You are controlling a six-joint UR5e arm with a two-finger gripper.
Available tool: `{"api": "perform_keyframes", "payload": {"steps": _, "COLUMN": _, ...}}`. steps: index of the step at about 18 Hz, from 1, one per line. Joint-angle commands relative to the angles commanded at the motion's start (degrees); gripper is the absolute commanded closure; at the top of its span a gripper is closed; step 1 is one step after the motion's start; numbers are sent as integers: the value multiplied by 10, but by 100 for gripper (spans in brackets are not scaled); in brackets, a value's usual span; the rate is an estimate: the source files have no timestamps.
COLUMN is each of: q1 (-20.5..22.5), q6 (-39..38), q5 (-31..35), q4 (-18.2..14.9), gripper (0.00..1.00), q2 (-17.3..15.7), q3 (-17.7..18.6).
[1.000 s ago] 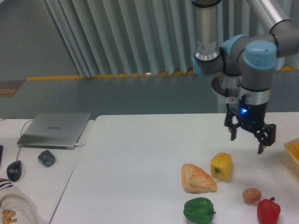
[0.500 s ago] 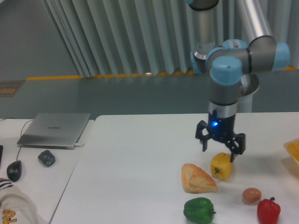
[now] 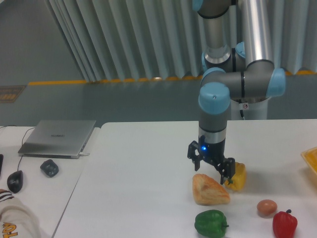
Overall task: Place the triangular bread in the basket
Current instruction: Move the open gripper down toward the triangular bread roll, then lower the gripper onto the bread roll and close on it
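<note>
The triangular bread (image 3: 210,190), a golden-brown flaky wedge, lies on the white table right of centre. My gripper (image 3: 211,169) hangs open high above its far edge, fingers pointing down, nothing between them. One fingertip stands in front of the yellow bell pepper (image 3: 239,176). Only a corner of the orange-yellow basket (image 3: 311,159) shows at the right edge of the frame.
A green pepper (image 3: 211,223), a brown egg (image 3: 266,207) and a red pepper (image 3: 284,224) lie near the front edge. A laptop (image 3: 58,137), a dark small object (image 3: 49,167) and a mouse (image 3: 15,181) sit on the left table.
The gripper has travelled left and down, from near the basket, past the yellow pepper, to high above the bread. It has stayed open. The objects have not moved.
</note>
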State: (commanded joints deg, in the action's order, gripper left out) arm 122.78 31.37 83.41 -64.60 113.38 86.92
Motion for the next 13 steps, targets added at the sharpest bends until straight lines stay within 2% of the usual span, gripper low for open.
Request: {"api": "perform_keyframes", "payload": {"steps": 13, "q1": -2, "q6": 27, "q5": 20, "q4": -1, "gripper": 0, "q2": 16, "q3": 9}}
